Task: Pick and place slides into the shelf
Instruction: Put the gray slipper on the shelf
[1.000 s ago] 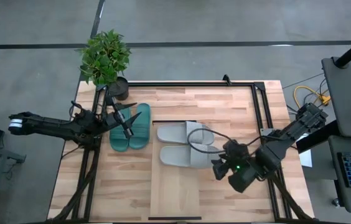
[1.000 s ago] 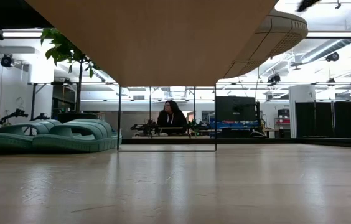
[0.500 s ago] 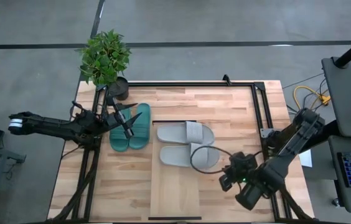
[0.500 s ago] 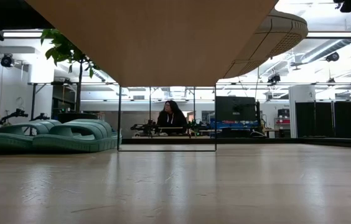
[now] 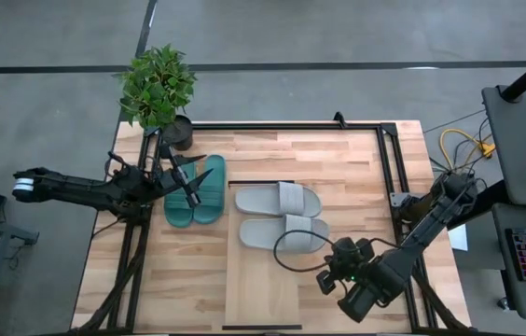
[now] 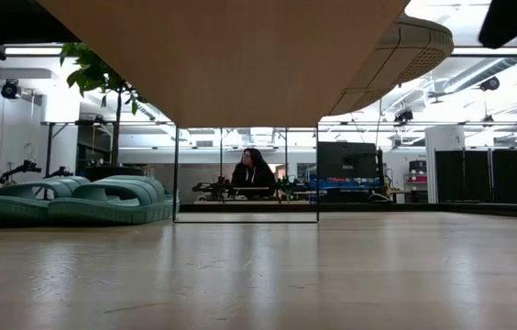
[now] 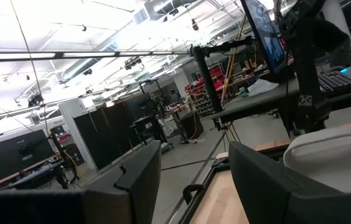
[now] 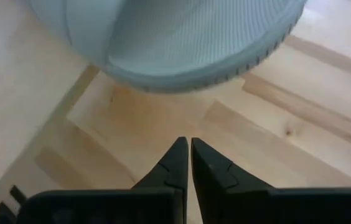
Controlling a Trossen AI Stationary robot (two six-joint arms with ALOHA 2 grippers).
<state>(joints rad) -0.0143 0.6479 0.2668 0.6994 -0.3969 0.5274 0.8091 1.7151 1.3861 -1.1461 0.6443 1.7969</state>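
Two pairs of slides side by side mid-table. Left pair [image 5: 194, 191] on the tabletop [image 5: 338, 159], lying lengthwise, just left of the shelf [image 5: 263, 280]. Right pair [image 5: 280, 215] on the shelf, lying crosswise, one slide behind the other, touching. Potted plant [image 5: 159, 89] at the back left corner, behind the left pair. Left gripper [image 5: 186, 177] over the left pair, reaching in from the left edge. Right gripper [image 5: 328, 273] near the front right, just beyond the front slide's end, off the shelf.
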